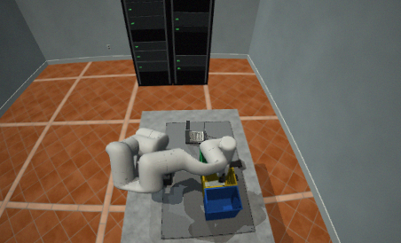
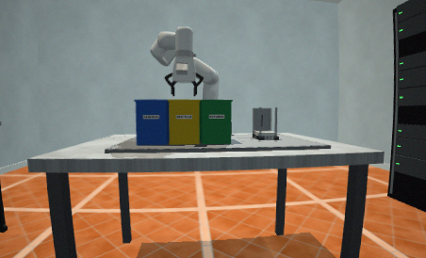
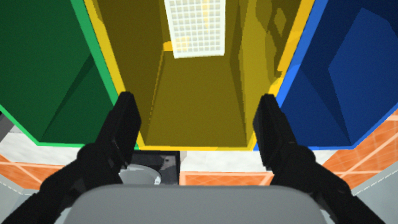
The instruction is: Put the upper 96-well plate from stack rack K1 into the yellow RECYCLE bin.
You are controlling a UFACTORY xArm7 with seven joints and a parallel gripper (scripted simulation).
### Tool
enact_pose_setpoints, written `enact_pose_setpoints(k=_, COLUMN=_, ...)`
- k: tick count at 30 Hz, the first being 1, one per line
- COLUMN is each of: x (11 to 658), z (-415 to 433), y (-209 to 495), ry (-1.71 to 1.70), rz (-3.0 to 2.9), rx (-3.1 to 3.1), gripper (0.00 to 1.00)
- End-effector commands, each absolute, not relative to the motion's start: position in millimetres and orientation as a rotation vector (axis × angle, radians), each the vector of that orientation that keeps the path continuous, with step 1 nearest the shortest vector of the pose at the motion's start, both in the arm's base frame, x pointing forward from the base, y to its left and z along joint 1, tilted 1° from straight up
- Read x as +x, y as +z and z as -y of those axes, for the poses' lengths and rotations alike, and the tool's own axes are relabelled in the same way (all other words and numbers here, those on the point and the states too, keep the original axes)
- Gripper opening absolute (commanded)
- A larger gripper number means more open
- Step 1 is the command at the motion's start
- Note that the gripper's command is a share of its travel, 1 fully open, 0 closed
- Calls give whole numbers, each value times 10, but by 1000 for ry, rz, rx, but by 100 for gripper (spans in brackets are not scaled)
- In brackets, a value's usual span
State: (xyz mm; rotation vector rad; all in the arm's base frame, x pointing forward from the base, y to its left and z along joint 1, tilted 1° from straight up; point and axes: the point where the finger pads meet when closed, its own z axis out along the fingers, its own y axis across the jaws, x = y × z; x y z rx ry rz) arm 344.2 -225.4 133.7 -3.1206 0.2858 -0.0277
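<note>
Our claw (image 3: 197, 125) hangs spread wide with nothing in it, right over the yellow bin (image 3: 200, 110). The plate (image 3: 196, 27) is down inside that bin, below and ahead of the claw. Green bin (image 3: 45, 70) and blue bin (image 3: 345, 75) sit tight either side, so we'd lift straight up, no sideways swing, and steer wide of the rack (image 2: 265, 123) so its other plate stays put.

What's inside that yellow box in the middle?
In the wrist view, a white gridded plate shows inside the yellow bin, toward its far end; its top edge runs out of the frame. The open end effector hangs above, holding nothing. From the side, the bin's wall hides the plate.
</note>
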Motion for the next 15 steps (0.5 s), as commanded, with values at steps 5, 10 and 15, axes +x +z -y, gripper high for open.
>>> enact_pose_setpoints(k=5, x=3451, z=2260, y=1526, ry=-34, rz=-286, rx=-3123, gripper=100)
enact_pose_setpoints(k=10, x=3449, z=2260, y=1633, ry=-34, rz=-286, rx=-3123, gripper=100)
enact_pose_setpoints(k=15, x=3446, z=2260, y=1741, ry=-35, rz=-286, rx=-3122, gripper=100)
